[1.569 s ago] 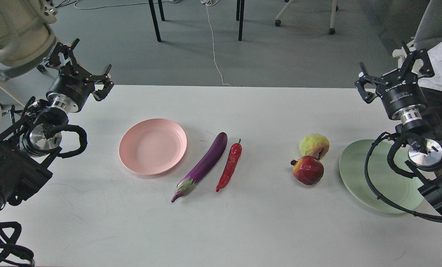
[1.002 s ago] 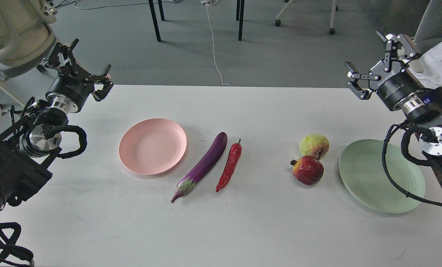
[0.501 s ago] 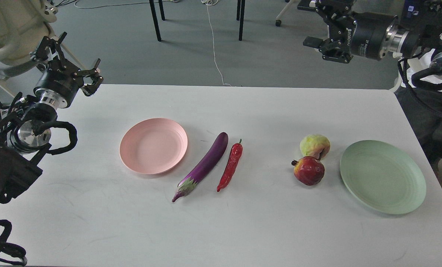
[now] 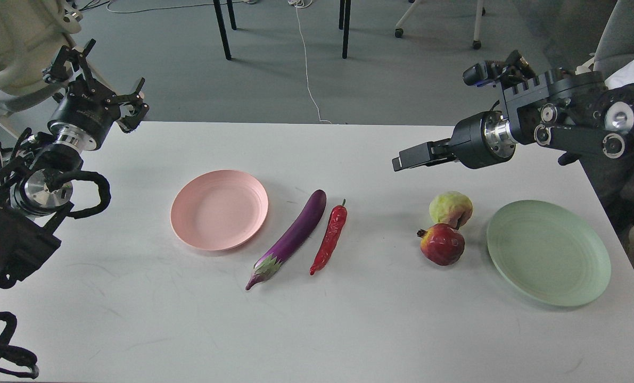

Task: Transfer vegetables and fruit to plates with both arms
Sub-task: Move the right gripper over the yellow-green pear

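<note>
A purple eggplant (image 4: 293, 236) and a red chili pepper (image 4: 330, 238) lie side by side at the table's middle, right of the pale pink plate (image 4: 219, 209). A yellow-green pear-like fruit (image 4: 451, 208) touches a dark-red pomegranate (image 4: 443, 243); both sit left of the pale green plate (image 4: 548, 252). Both plates are empty. My left gripper (image 4: 105, 77) is open and empty over the table's far left corner, away from everything. My right gripper (image 4: 406, 158) points left, held above and behind the pear-like fruit. It is seen side-on, so its fingers cannot be told apart.
The white table (image 4: 317, 330) ends at its far edge near the grippers and at its right edge just past the green plate. Beyond lie grey floor, black table legs (image 4: 221, 29), a white cable (image 4: 307, 69) and a beige chair (image 4: 18, 42).
</note>
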`<action>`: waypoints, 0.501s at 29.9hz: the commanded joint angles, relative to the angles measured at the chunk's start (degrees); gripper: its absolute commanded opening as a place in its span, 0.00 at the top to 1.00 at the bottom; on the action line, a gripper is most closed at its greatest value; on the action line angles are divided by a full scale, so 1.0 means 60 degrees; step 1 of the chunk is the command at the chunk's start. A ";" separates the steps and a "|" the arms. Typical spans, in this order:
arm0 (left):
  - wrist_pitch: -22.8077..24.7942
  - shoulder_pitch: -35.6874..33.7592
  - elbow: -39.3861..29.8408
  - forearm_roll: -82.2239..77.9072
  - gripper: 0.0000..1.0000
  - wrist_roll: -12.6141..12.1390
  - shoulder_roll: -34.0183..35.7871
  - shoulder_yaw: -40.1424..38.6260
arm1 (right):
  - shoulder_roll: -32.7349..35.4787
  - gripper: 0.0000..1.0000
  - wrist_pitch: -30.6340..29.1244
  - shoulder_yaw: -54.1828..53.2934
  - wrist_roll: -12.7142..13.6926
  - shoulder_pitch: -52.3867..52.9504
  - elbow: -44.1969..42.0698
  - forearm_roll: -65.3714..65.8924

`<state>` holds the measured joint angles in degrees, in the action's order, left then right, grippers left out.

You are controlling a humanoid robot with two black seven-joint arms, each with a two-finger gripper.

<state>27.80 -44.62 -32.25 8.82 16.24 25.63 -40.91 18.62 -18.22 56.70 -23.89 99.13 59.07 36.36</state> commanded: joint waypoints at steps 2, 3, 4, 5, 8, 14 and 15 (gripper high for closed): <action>0.0033 0.0054 0.0000 -0.0006 0.02 -0.0011 0.0153 0.0007 | -0.0744 0.01 0.0137 0.1153 -0.0002 -0.0041 -0.0366 0.0049; 0.0033 0.0069 0.0000 -0.0006 0.02 -0.0011 0.0182 0.0007 | -0.0802 0.01 0.0151 0.1285 -0.0002 -0.0070 -0.0439 0.0049; 0.0033 0.0069 0.0000 -0.0006 0.02 -0.0011 0.0226 0.0007 | -0.0861 0.01 0.0210 0.1388 -0.0002 -0.0100 -0.0556 0.0049; 0.0033 0.0083 0.0000 -0.0006 0.02 -0.0026 0.0255 0.0007 | -0.0876 0.01 0.0268 0.1433 -0.0002 -0.0172 -0.0688 0.0049; 0.0033 0.0098 0.0000 -0.0006 0.02 -0.0026 0.0285 0.0007 | -0.0891 0.01 0.0327 0.1477 -0.0002 -0.0553 -0.0952 0.0151; 0.0033 0.0113 0.0014 -0.0006 0.02 -0.0011 0.0285 0.0007 | -0.0832 0.01 0.0357 0.1404 -0.0002 -0.1183 -0.1376 0.0576; 0.0033 0.0113 0.0014 -0.0006 0.02 -0.0011 0.0285 0.0007 | -0.0818 0.01 0.0371 0.1346 -0.0002 -0.1314 -0.1465 0.0562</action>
<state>28.00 -43.96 -32.25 8.79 16.10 27.32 -40.87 13.52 -16.11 65.47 -23.91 93.15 51.71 39.64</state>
